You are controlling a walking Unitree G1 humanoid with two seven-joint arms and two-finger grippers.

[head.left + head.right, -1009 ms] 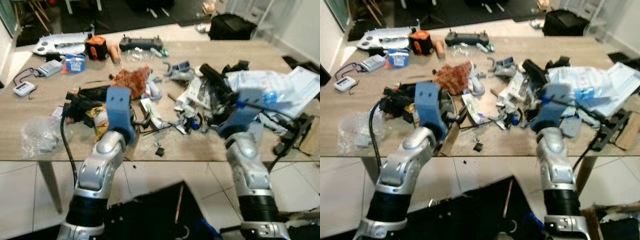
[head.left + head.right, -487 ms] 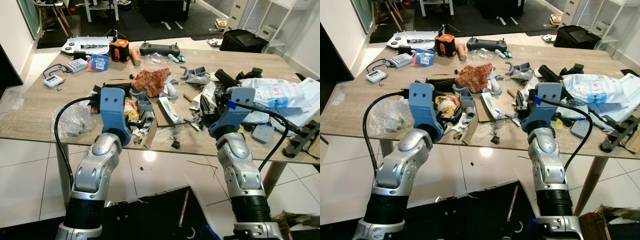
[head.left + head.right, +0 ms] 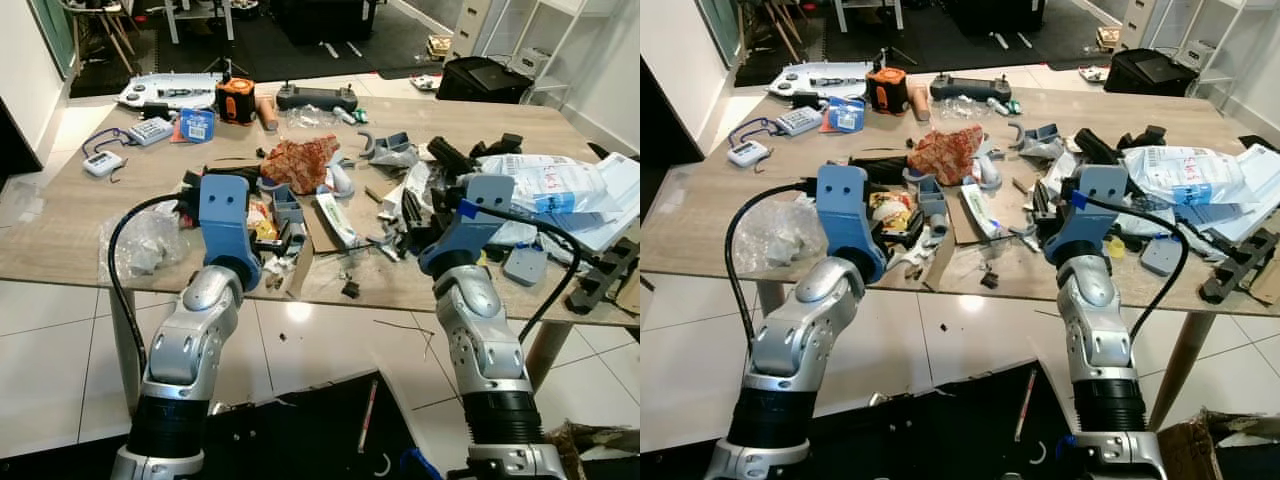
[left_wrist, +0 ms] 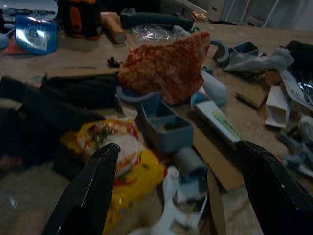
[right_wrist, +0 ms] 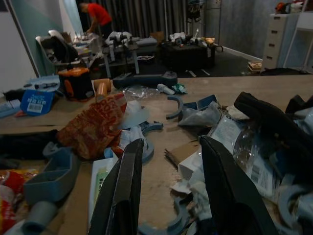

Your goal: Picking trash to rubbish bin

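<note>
Left tool (image 4: pixel 178 181): spread wide, empty, over yellow snack wrapper (image 4: pixel 122 159). Right tool (image 5: pixel 168 188): parted, empty, near red crumpled bag (image 5: pixel 93 125). Cluttered desk (image 3: pixel 60 220).

I see a red-orange patterned wrapper (image 4: pixel 166 63), a yellow-red packet (image 4: pixel 122 152), grey-blue boxes (image 4: pixel 166 128), a light wood-grain table (image 3: pixel 60 225).

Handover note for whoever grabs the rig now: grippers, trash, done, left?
Left gripper: open, empty, low over the yellow snack wrapper and grey-blue plastic tray.
Right gripper: open, empty, above paper scraps near the red crumpled wrapper.
Trash is spread across the wooden table.
Done: nothing picked.
Left: grasp the trash and bin it all.
</note>
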